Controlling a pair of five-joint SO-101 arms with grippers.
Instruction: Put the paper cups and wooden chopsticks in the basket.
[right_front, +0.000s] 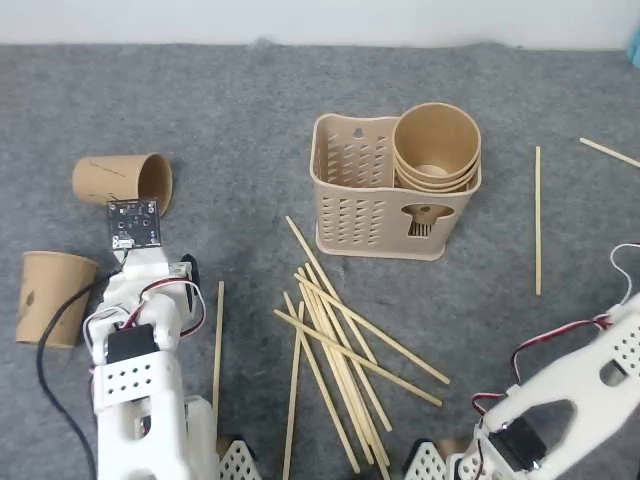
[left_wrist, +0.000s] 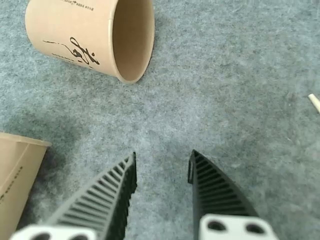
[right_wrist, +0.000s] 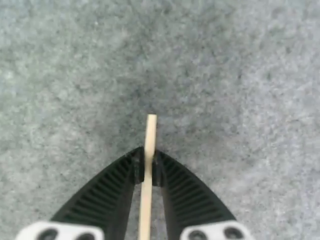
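A beige slotted basket (right_front: 360, 190) stands mid-table with stacked paper cups (right_front: 437, 145) in its right compartment. Two more paper cups lie on their sides at the left: one (right_front: 122, 180) (left_wrist: 95, 37) just ahead of my left gripper (left_wrist: 161, 165), the other (right_front: 50, 295) (left_wrist: 15, 170) beside it. The left gripper is open over bare mat. A pile of wooden chopsticks (right_front: 340, 350) lies in front of the basket. My right gripper (right_wrist: 148, 167) is shut on a single chopstick (right_wrist: 149, 135), whose tip sticks out past the fingertips.
Loose chopsticks (right_front: 217, 345) lie beside the left arm, right of the basket (right_front: 537, 220) and at the far right edge (right_front: 610, 152). The left arm (right_front: 140, 350) and right arm (right_front: 580, 390) stand at the near edge. A grey mat (right_front: 250, 100) covers the table.
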